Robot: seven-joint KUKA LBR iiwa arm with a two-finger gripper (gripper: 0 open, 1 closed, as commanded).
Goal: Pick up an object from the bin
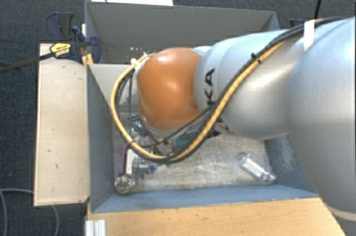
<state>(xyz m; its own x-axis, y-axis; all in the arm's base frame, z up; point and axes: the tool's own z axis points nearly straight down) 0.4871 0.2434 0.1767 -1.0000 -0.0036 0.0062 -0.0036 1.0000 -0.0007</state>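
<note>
The gripper is low in the left front part of the bin, but its working end lies tucked beneath the orange cover on the wrist, so whether it is open or closed cannot be told, and nothing can be seen held in it. The arm comes in from the right and crosses most of the bin. A yellow cable loops from it around the orange cover and down past the gripper. Directly under and about the gripper is a small huddle of loose things. A purple strip lies close along the left wall, a white piece is just beside it, and something teal peeps out from behind the cable. These are crowded and partly hidden, so what they are is hard to make out, and it may be that the gripper touches one of them. Near the front left corner, just below this huddle, sits a small round brownish object against the wall. Well apart from the gripper, on the pale floor towards the front right, a small clear bottle lies on its side, with bare floor between it and the huddle.
</note>
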